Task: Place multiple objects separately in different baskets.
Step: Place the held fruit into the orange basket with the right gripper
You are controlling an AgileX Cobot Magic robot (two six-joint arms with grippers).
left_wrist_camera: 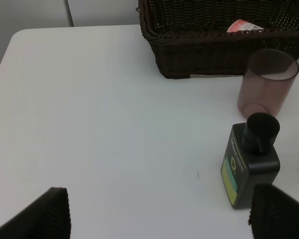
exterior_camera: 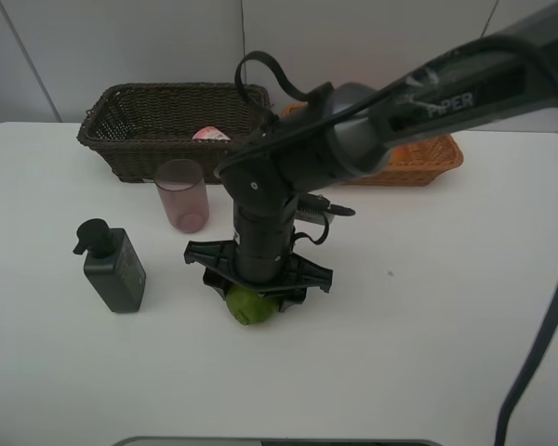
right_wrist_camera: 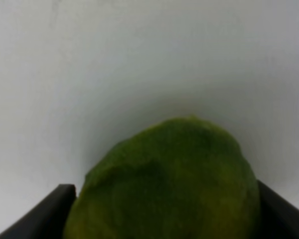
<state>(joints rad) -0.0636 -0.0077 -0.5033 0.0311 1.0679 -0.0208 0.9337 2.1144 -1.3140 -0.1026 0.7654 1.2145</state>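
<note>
At the middle of the desk [exterior_camera: 446, 307], toward its front edge, the green round fruit [exterior_camera: 248, 307] lies under your right gripper [exterior_camera: 256, 290]. A jaw sits against each side of it, but a firm pinch cannot be told. Your left gripper [left_wrist_camera: 159, 209] hangs with jaws spread wide. Toward the left edge are the dark pump bottle [exterior_camera: 116, 269] and the translucent pink cup [exterior_camera: 181, 195]. Along the back edge, the dark brown basket [exterior_camera: 130, 125] holds a pink-and-white item [exterior_camera: 210, 135], and the arm partly hides the orange-tan basket [exterior_camera: 423, 158].

Soft, even light from above leaves my desk [exterior_camera: 428, 325] bright, with faint shadows. My right wrist view is blurred: the green fruit [right_wrist_camera: 164, 184] sits too close for focus, between my dark jaws.
</note>
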